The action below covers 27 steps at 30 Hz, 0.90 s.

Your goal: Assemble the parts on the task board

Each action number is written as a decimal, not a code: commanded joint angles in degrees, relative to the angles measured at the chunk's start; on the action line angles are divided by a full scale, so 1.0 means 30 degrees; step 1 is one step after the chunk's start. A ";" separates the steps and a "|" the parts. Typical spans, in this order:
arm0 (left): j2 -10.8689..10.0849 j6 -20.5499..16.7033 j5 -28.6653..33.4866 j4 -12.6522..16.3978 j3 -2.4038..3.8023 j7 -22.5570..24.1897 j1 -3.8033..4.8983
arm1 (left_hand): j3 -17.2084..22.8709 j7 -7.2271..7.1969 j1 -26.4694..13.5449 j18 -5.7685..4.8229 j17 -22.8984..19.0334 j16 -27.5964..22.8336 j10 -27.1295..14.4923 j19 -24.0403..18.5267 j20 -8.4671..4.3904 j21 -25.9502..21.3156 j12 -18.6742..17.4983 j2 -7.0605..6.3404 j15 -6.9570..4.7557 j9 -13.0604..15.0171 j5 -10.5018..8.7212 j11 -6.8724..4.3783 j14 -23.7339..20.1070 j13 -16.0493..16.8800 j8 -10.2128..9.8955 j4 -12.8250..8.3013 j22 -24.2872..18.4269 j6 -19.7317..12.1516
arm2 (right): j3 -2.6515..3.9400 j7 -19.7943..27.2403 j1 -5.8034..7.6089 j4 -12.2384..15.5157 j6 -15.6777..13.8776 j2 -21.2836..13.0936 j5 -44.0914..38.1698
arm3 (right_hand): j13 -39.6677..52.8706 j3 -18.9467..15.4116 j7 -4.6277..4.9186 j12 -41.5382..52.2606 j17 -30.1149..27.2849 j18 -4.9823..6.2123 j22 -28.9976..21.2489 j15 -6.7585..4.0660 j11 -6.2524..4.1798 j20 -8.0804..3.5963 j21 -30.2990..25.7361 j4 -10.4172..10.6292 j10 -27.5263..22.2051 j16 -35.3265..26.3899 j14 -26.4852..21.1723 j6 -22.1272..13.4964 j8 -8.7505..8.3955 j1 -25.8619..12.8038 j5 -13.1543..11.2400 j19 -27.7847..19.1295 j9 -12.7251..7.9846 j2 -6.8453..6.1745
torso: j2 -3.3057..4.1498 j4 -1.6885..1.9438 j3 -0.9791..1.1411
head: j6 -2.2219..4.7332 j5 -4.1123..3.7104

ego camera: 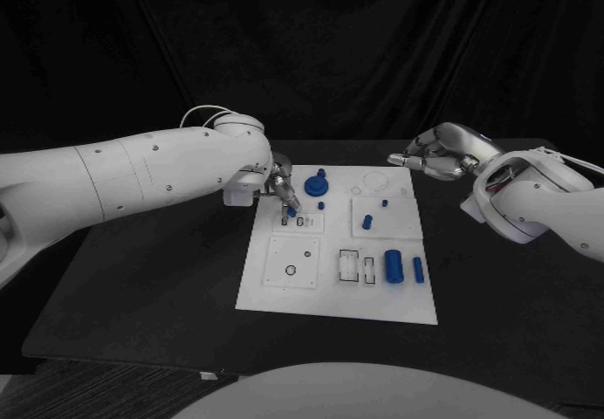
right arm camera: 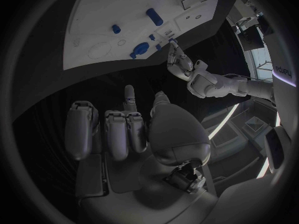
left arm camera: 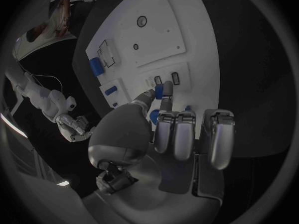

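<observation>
**Left hand pinches a small blue part over the board's slots**

The task board [ego camera: 338,301] lies in the middle of the black table [ego camera: 151,288], its long side running away from the robot. The left hand [ego camera: 279,185] reaches in over the board's far-left corner. In the left wrist view, its thumb and one finger close on a small blue part [left arm camera: 159,90], held just beside a pair of small slots [left arm camera: 166,78] in the board (the other fingers are curled in side by side, holding nothing). Whether the part already touches the board cannot be told.

Other blue pieces sit on the board. A round-headed part [ego camera: 316,185] stands near the far edge, just beside the left hand. A small peg [ego camera: 367,222] stands near the middle, with a tinier one [ego camera: 384,204] a little beyond it. Nearer the robot, a thick cylinder [ego camera: 393,265] and a slimmer one [ego camera: 418,270] lie side by side along the right edge, next to two rectangular outlines [ego camera: 358,268]. A square plate [ego camera: 292,263] with a ring mark takes the near-left area.

The right hand [ego camera: 436,152] hangs off the board beyond its far-right corner, above the table. Its fingers are curled inward and hold nothing.
</observation>
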 commanded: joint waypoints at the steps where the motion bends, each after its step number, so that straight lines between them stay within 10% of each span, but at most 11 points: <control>1: 0.0089 -0.0119 0.0071 -0.0087 0.0016 -0.0119 0.0010 | 0.1753 -0.0150 -0.0243 0.0102 0.5117 0.0195 0.2320 0.1765 -0.0031 -0.0033 0.0049 -0.0082 -0.0336 0.0582 0.0765 -0.0403 0.2150 0.4819 -0.0259 -0.0265 0.4839 0.0496 | 0.0018 -0.0281 -0.0053 0.0024 0.0145 -0.0006 0.0246 | 0.5033 -0.0654 0.0008 0.0318 0.3351 0.0220 0.3967 0.0077 0.0091 0.0068 -0.0185 0.0042 0.1953 -0.0247 0.1499 0.0152 0.0089 0.0306 0.0474 0.0085 0.0087 0.0168 | 0.0013 0.0036 0.0002 | -0.0002 -0.0038; 27: 0.0550 0.0012 0.0079 -0.0490 0.0007 -0.0103 -0.0383 | 0.2203 -0.0162 -0.0625 0.0125 0.5117 0.0195 0.2320 0.1702 -0.0057 -0.0091 0.0049 -0.0090 -0.0366 0.0664 0.0830 -0.0425 0.2150 0.4819 -0.0272 -0.0148 0.4770 0.0561 | 0.0018 -0.0286 -0.0064 -0.0030 0.0247 0.0118 0.0469 | 0.5033 -0.0663 0.0012 0.0318 0.3312 0.0236 0.3946 0.0078 0.0096 0.0070 -0.0253 0.0046 0.1953 -0.0265 0.1490 0.0135 0.0065 0.0405 0.0504 0.0052 0.0088 0.0197 | 0.0014 -0.0003 -0.0005 | -0.0002 0.0072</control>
